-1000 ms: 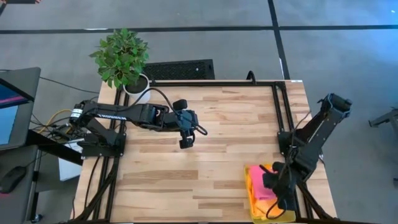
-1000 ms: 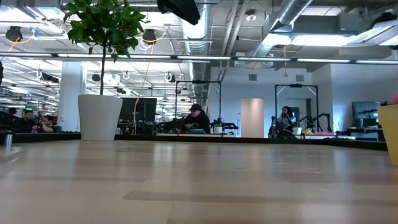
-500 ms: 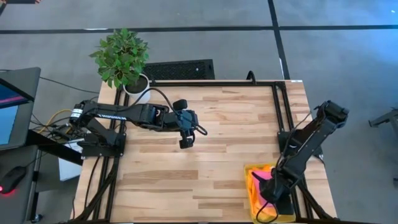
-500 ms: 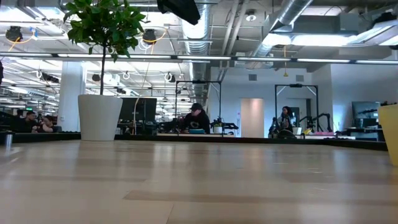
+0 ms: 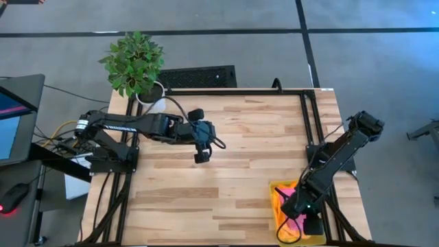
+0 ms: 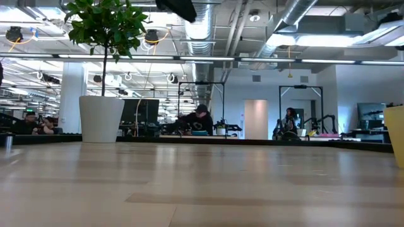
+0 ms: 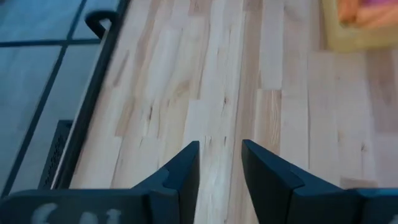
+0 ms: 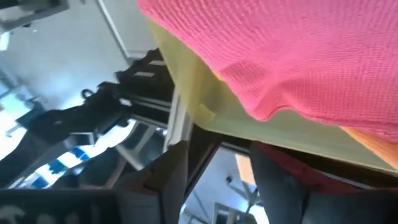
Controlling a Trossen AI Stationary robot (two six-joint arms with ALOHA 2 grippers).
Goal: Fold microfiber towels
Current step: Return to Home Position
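Observation:
A yellow translucent bin (image 5: 278,221) stands at the table's near right corner, and its wall shows in the low view (image 6: 398,135). A hot pink towel (image 5: 289,195) and an orange one (image 5: 277,200) lie in it. The pink towel (image 8: 298,56) lies inside the bin's rim (image 8: 202,112). My right gripper (image 5: 298,211) is above the bin, open. My left gripper (image 5: 200,157) hovers open and empty over the middle of the table (image 7: 221,158). The yellow towel and the second orange towel are hidden. My right gripper is open at the bin's rim. I cannot tell whether its fingers touch the towel or the bin.
A potted plant (image 5: 136,63) stands beyond the table's far left corner. A black frame rail (image 5: 306,123) runs along the table's right side. Bare wooden tabletop (image 5: 226,192) lies between the two arms.
My right gripper has gone toward the table's near edge above the bin, and now covers more of the towels. My left gripper has shifted a little toward the table's left edge.

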